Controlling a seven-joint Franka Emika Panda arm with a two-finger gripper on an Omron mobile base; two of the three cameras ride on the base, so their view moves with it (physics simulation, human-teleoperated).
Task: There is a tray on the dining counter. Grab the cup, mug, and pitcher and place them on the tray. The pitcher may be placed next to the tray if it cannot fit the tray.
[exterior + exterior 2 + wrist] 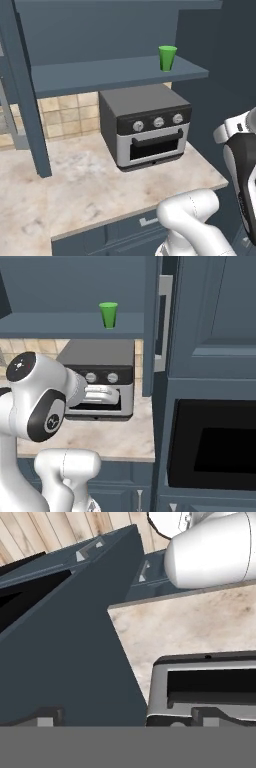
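1. Cup [167, 58]: the green tumbler stands upright on the blue shelf [115, 75], right above the toaster oven [147, 127], toward the shelf's right end.
2. Seen from the right base view, the cup [108, 314] sits over the oven's [97, 376] right half, close to the shelf's front edge, with nothing touching it.
3. The oven rests on the marbled worktop [100, 185], pushed back against the tiled wall, its three knobs and dark door facing the room.
4. Left of the oven an open blue cabinet door, seen edge-on, hangs above the worktop.
5. Right of the oven stands a tall blue cabinet [210, 331] with a black built-in oven window [215, 446] lower down.
6. The gripper [127, 719] shows its two dark fingertips spread wide apart, released and holding nothing.
7. The hand view looks at the oven's front and the worktop beyond it, with the cabinet's blue side beside them.
8. The arm's white links sit low in front of the worktop, well below the cup.
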